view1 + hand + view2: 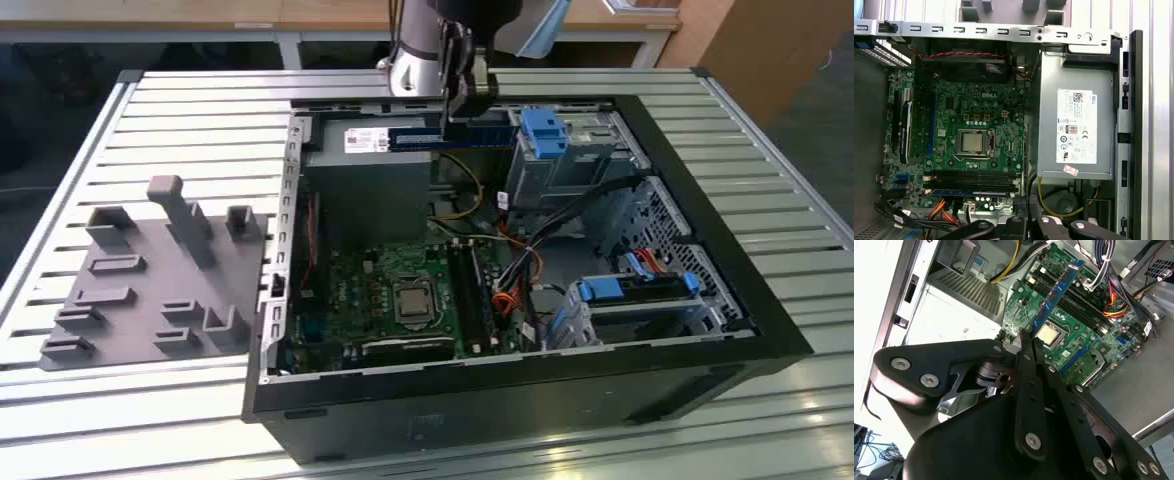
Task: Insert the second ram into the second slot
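My gripper hangs over the far end of the open computer case, beside the power supply. It is shut on the second ram, a thin blue stick held level and crosswise to the memory slots. In the second wrist view the blue stick runs out from the closed fingertips over the motherboard and its dark slots. In the first wrist view the slots lie below the processor socket, and a blue strip sits along the outermost one.
The grey power supply lies to one side of the gripper. Blue drive-bay latches and loose cables crowd the side towards the exterior view's right. A grey fixture with pegs rests on the slatted table beside the case.
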### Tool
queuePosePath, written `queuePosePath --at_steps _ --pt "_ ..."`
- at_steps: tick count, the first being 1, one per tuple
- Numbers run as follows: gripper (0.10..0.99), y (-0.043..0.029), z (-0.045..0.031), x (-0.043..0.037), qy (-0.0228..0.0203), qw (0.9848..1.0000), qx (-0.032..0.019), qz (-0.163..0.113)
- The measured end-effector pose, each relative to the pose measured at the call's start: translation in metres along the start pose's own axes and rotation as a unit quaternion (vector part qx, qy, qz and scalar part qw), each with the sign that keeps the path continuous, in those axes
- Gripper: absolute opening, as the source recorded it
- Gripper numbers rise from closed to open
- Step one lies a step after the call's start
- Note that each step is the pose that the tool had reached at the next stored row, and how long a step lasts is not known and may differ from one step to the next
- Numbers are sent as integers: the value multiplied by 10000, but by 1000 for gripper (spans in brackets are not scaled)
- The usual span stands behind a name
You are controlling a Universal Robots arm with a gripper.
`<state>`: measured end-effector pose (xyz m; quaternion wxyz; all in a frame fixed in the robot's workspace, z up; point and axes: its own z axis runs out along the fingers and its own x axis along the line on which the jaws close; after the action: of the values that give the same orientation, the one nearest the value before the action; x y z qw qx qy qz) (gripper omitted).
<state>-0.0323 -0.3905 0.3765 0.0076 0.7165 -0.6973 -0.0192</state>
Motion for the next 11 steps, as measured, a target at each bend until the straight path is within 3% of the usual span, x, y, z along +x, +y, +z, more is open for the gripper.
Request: queuePosePath --at_steps 11 --pt "133 1 0 18 0 10000 0 0"
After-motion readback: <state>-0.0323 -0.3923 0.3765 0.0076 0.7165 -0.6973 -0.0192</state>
